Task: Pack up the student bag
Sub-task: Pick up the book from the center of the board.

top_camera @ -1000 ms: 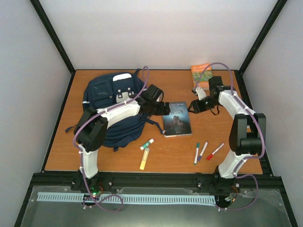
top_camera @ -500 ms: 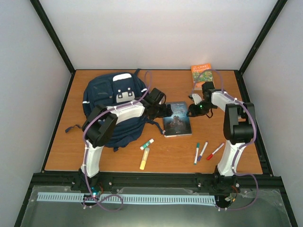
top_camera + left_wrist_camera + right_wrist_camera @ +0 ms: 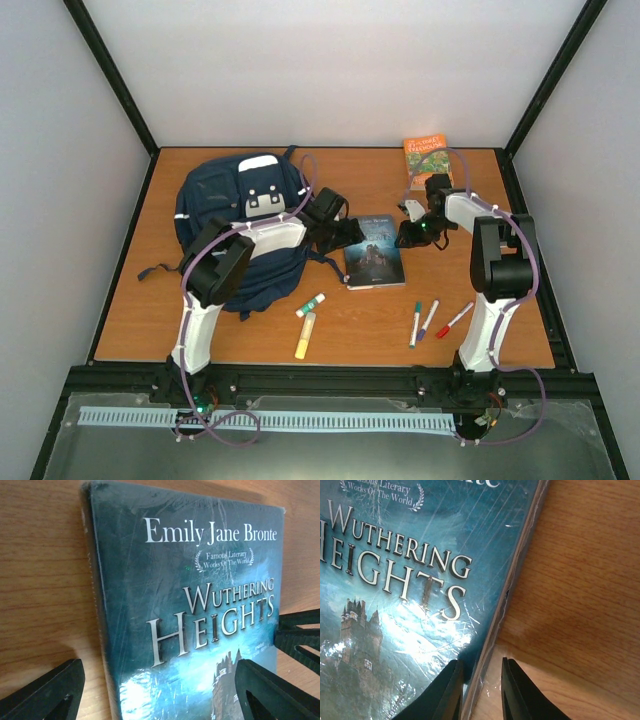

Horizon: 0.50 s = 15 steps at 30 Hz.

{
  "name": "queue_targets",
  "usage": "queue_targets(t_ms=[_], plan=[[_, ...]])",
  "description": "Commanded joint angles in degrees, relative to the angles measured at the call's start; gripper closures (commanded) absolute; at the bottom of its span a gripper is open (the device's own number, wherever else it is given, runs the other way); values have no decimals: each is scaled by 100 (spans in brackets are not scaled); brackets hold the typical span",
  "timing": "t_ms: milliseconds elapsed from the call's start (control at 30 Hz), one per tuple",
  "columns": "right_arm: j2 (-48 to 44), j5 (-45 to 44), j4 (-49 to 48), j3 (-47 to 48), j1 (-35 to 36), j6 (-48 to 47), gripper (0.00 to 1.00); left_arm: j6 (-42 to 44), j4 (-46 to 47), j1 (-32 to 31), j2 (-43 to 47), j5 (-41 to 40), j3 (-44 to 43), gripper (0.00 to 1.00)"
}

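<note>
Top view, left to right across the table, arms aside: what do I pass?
student bag → yellow marker → Wuthering Heights book → green marker → purple marker → red marker

Book (image 3: 190, 605) reads "Emily Jane Bronte", "Wuthering Heights" ("Famous Literary Works Of The World").

Left arm (image 3: 268, 233): white shell links, with black joint housings at the elbow and wrist.
Right arm (image 3: 487, 345): same build, with white links between black joints and a bulky black block at the elbow.
Cables (image 3: 187, 270): one lilac hose along each arm in loose loops, coiling again by each base.
Bases (image 3: 192, 385): black, bolted to a black rail at the near edge.
Left fingers (image 3: 42, 695): matte black and smooth, with rounded tips.
Right fingers (image 3: 445, 695): black, narrow and wedge-shaped, with cut-outs.
</note>
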<state>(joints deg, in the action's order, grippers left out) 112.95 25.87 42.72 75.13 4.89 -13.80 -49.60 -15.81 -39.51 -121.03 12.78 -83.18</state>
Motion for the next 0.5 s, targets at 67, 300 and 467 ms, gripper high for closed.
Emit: queue_targets(t_ms=[67, 300, 467], plan=[[506, -676, 158, -143, 39, 22, 79, -378, 223, 31, -279, 179, 122, 15], [627, -515, 210, -148, 39, -3, 80, -553, 1293, 32, -499, 1089, 331, 17], [685, -348, 243, -135, 41, -6, 80, -831, 2586, 31, -411, 1662, 618, 21]])
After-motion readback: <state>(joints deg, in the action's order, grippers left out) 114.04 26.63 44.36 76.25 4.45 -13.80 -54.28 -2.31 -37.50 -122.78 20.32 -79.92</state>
